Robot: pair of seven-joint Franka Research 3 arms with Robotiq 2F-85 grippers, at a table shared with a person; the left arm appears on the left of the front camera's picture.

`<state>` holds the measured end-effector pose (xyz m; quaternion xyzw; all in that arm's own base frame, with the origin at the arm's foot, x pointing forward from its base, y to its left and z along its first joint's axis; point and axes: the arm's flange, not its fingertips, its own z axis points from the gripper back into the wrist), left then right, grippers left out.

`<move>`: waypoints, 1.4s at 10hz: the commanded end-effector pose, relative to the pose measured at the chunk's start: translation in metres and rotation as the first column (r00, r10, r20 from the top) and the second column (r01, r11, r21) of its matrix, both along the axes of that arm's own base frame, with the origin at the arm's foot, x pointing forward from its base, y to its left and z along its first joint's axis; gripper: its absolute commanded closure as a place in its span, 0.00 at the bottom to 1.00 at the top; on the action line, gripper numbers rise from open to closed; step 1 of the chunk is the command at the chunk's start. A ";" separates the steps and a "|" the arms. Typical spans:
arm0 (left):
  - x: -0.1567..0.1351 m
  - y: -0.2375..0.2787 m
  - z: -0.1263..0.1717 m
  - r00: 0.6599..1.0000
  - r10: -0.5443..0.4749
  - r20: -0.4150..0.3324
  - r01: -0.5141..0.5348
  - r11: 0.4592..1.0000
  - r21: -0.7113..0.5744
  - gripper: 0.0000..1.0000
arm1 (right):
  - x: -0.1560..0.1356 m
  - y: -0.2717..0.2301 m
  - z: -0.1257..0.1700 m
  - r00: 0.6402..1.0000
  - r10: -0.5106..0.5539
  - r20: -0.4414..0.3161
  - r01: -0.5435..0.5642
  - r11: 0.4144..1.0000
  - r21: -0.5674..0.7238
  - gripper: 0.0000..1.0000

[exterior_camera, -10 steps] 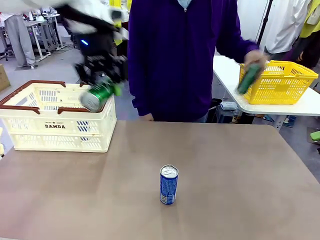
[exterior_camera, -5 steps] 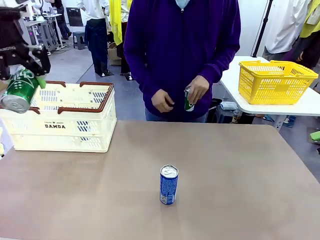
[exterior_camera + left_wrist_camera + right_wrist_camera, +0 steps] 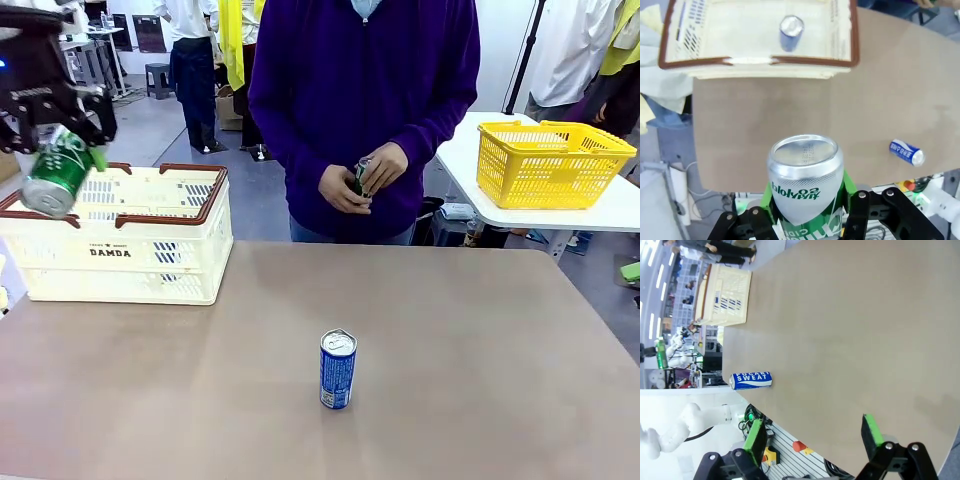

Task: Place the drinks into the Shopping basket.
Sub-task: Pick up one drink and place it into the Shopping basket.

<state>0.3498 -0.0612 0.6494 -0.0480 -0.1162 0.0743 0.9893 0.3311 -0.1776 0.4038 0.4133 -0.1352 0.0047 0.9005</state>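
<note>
A brown worktop [image 3: 460, 330] stands in a busy workshop. The robot's left hand [image 3: 62, 150] [image 3: 807, 210] is clamped on the green can [image 3: 55, 180] [image 3: 805, 175], tilted with its silver top lowest, in the air at the left end of the Shopping basket [image 3: 150, 270]. The can's white lettering is unreadable. The basket's side reads "DAMDA", and a blue can [image 3: 791, 31] stands inside. The right hand [image 3: 815, 435] is spread wide above the worktop. A second blue can [image 3: 338, 369] [image 3: 751, 380], marked "SWEAT", stands mid-worktop. Across it, a person in purple holds a dark can [image 3: 360, 178] near a yellow basket [image 3: 555, 165].
</note>
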 end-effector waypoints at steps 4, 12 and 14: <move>0.178 0.099 -0.011 0.997 -0.071 -0.027 0.071 0.997 0.028 1.00 | -0.002 0.000 0.002 1.000 0.005 -0.007 -0.005 1.000 -0.002 0.00; 0.245 0.119 -0.094 0.999 -0.033 -0.006 0.034 0.992 0.118 1.00 | -0.002 0.000 0.002 1.000 0.005 -0.007 -0.005 1.000 -0.002 0.00; 0.253 0.115 -0.126 0.997 -0.074 0.009 0.071 0.976 0.204 1.00 | -0.002 0.000 0.002 1.000 0.005 -0.007 -0.005 1.000 -0.002 0.00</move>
